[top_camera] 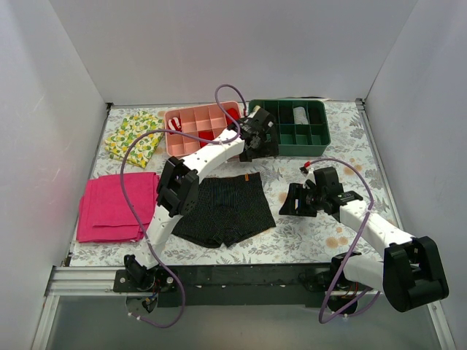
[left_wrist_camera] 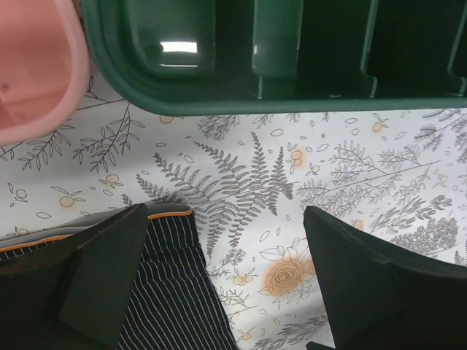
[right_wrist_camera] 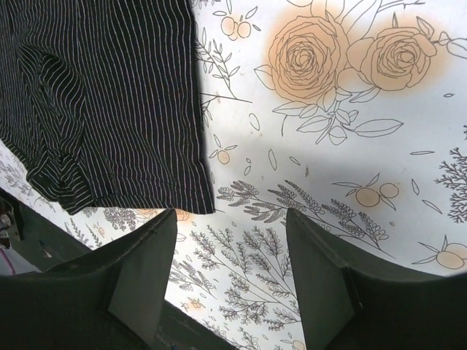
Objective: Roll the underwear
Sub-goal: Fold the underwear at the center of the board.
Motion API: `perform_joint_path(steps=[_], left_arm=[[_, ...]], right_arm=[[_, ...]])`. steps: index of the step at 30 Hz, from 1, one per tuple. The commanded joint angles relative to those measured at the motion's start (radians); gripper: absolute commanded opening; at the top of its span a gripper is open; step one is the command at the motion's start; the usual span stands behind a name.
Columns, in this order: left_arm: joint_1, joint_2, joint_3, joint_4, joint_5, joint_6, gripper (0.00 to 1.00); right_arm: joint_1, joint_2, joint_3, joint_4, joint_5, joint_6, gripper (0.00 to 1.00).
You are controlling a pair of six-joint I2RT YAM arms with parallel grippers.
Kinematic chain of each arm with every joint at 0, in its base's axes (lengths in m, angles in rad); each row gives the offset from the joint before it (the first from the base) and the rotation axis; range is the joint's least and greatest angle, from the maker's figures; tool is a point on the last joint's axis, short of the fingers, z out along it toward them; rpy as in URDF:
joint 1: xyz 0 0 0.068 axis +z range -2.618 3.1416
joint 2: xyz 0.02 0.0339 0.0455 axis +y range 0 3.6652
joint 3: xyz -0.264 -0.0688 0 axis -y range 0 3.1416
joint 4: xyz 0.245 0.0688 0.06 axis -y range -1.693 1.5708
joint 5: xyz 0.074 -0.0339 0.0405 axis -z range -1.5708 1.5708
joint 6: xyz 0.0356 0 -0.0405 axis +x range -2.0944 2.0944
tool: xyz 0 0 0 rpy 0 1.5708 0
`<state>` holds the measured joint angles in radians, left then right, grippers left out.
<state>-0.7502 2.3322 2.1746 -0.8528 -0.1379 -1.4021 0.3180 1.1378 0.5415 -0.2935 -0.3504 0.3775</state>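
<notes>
The underwear [top_camera: 222, 210] is black with thin white stripes and an orange-trimmed waistband. It lies flat and unrolled on the floral table, in front of the arms' bases. My left gripper [top_camera: 257, 148] is open above the table at the garment's far right corner, close to the green tray. In the left wrist view the waistband corner [left_wrist_camera: 164, 277] lies by the left finger [left_wrist_camera: 102, 277]. My right gripper [top_camera: 290, 202] is open and empty just right of the garment. The right wrist view shows the leg hem [right_wrist_camera: 109, 117] just beyond the open fingers [right_wrist_camera: 139, 284].
A pink divided tray [top_camera: 191, 135] and a green divided tray [top_camera: 303, 147] stand at the back. A yellow lemon-print cloth [top_camera: 133, 135] lies back left, a folded magenta cloth [top_camera: 117, 206] at the left. White walls enclose the table. Purple cables loop over both arms.
</notes>
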Motion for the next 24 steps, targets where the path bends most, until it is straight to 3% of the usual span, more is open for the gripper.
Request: perform_joint_path(steps=[1,8,24], left_arm=[[-0.008,0.010,0.027,-0.035,0.011,-0.031,0.85],[-0.011,0.019,0.011,-0.038,0.047,-0.052,0.70],[-0.041,0.021,-0.084,-0.028,0.038,-0.100,0.63]], right_arm=[[-0.003,-0.013,-0.023,0.060,-0.010,0.006,0.68],[-0.003,-0.004,-0.038,0.094,-0.024,0.021,0.66],[-0.003,-0.007,-0.046,0.125,-0.036,0.046,0.62]])
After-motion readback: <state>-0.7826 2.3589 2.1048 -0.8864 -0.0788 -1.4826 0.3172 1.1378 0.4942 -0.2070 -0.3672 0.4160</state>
